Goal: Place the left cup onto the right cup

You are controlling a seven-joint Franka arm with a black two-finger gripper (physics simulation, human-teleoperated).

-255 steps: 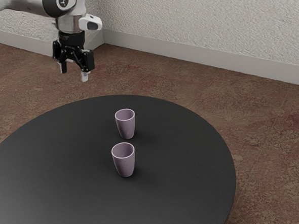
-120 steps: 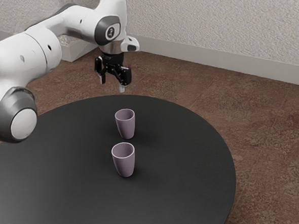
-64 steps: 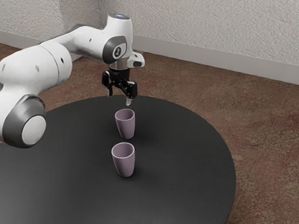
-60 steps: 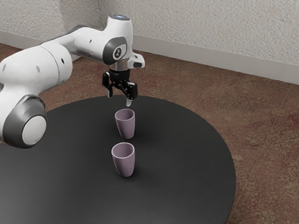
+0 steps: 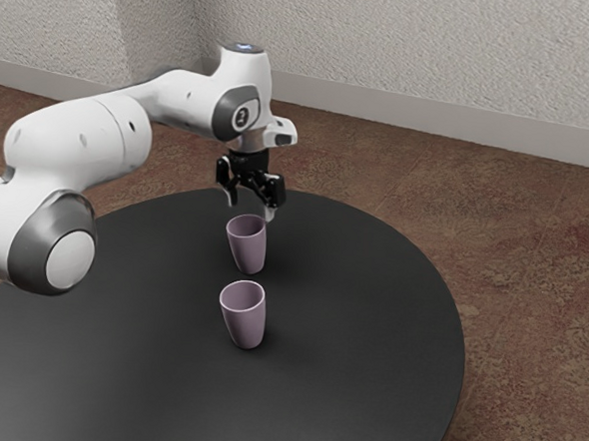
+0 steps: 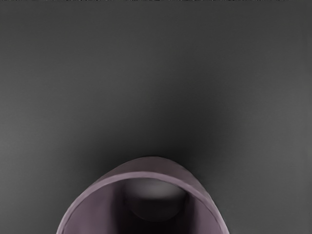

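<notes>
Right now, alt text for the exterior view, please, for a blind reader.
A white arm holds its open black gripper just over the far cup; the near cup stands apart, both mauve and upright on a round black table.

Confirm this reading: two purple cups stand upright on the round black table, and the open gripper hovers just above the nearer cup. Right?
Not quite: the open gripper hovers just above the farther cup, not the nearer cup, as the exterior view shows. Both purple cups do stand upright on the round black table.
</notes>
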